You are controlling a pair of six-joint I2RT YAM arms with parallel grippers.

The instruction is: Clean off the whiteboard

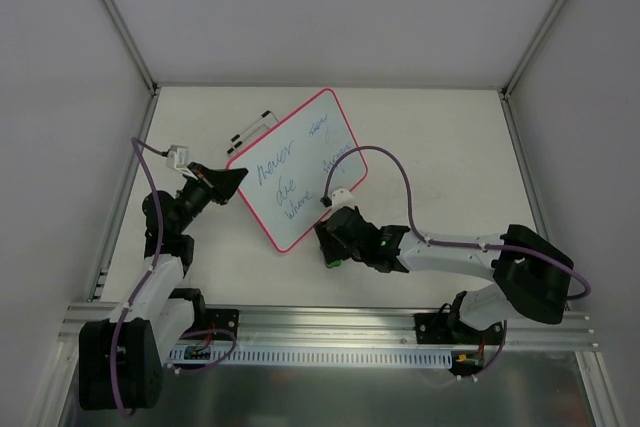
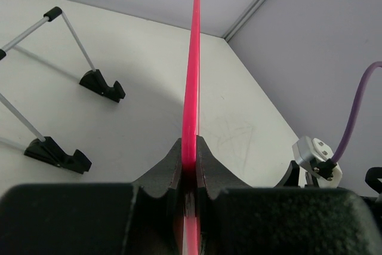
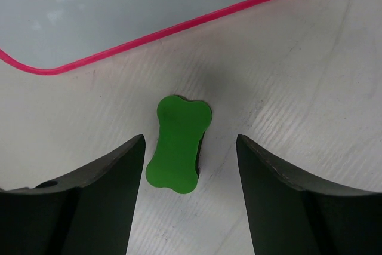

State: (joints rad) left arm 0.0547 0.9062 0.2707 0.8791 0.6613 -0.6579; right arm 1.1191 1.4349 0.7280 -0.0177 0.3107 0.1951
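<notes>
The whiteboard (image 1: pixel 300 169), pink-framed with blue handwriting on it, lies tilted across the middle of the table. My left gripper (image 1: pixel 232 180) is shut on its left corner. In the left wrist view the pink edge (image 2: pixel 192 58) runs straight up from between the closed fingers of that gripper (image 2: pixel 190 150). A green bone-shaped eraser (image 3: pixel 177 144) lies flat on the table just below the board's pink frame (image 3: pixel 179 26). My right gripper (image 3: pixel 190 143) hangs open over it with a finger on each side, neither touching. In the top view the right gripper (image 1: pixel 332 239) sits at the board's near edge and hides most of the eraser.
The board's wire stand (image 2: pixel 65 34), with two black feet (image 2: pixel 102 85), lies on the table behind the board's left end, also visible as the stand (image 1: pixel 250 128) from above. Grey enclosure walls (image 1: pixel 70 97) close in the sides and back. A metal rail (image 1: pixel 330 325) runs along the near edge.
</notes>
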